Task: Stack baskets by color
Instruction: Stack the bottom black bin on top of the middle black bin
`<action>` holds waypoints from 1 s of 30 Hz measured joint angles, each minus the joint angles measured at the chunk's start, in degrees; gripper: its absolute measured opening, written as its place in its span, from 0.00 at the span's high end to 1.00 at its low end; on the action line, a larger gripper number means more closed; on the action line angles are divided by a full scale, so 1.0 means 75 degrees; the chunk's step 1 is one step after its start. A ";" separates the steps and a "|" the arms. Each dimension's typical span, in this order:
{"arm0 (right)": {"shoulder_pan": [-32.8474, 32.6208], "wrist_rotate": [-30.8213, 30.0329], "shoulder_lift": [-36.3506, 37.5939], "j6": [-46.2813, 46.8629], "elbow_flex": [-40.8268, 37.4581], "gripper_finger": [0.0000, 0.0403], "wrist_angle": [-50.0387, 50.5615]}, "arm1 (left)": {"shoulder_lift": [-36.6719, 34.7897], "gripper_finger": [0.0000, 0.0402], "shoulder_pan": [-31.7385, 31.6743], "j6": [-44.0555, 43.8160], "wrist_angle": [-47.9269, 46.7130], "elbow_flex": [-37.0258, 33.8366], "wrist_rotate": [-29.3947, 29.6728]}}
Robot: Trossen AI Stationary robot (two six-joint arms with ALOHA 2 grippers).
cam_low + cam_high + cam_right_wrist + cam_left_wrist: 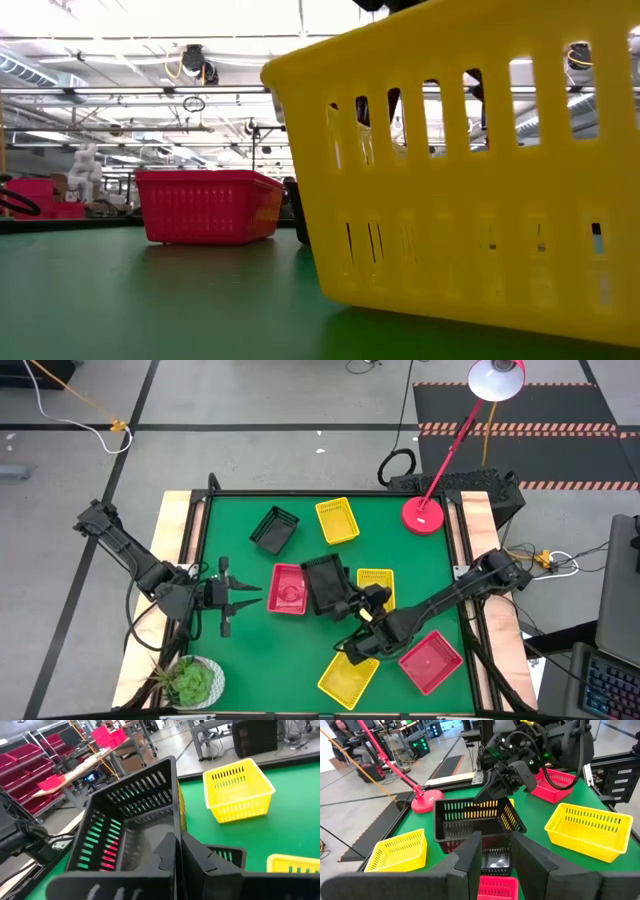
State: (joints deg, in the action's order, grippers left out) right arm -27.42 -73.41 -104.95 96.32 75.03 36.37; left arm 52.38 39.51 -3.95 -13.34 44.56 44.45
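Black basket [324, 584] is hanging tilted in right gripper [352, 603], jaws clamped on its rim, beside red basket [288, 589]. Left gripper [240, 597] is idling w/ fingers apart, nr table's left edge.

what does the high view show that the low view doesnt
Only the high view: the left arm, the left pincer open over bare mat, the right pincer shut on a black basket lifted between a red basket and a yellow basket; also another black basket, the red lamp base and a potted plant.

Only the low view: the room's ceiling rails and lights behind the table.

Both: the green mat, the near yellow basket and the near red basket.
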 joint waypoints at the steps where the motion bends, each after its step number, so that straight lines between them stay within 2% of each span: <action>1: -0.0003 0.0013 0.0000 0.0067 -0.0073 0.99 -0.0067 | -0.0003 0.74 0.0000 0.0000 0.0000 0.0000 0.0000; 9: -0.0012 0.0182 0.0000 0.1177 -0.1005 0.99 -0.0522 | 0.0000 0.74 0.0000 0.0024 0.0017 0.0003 0.0000; 15: -0.0009 0.0256 0.0005 0.0853 -0.1212 0.99 -0.1345 | 0.0000 0.74 -0.0006 0.0058 0.0021 0.0003 0.0000; 30: 0.0111 0.0722 0.0003 0.0631 -0.1225 0.99 -0.1497 | 0.0000 0.74 -0.0007 0.0061 0.0047 0.0003 0.0000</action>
State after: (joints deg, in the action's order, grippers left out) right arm -26.59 -68.00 -104.92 101.05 65.84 25.14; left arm 52.38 39.46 -3.49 -12.99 44.58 44.45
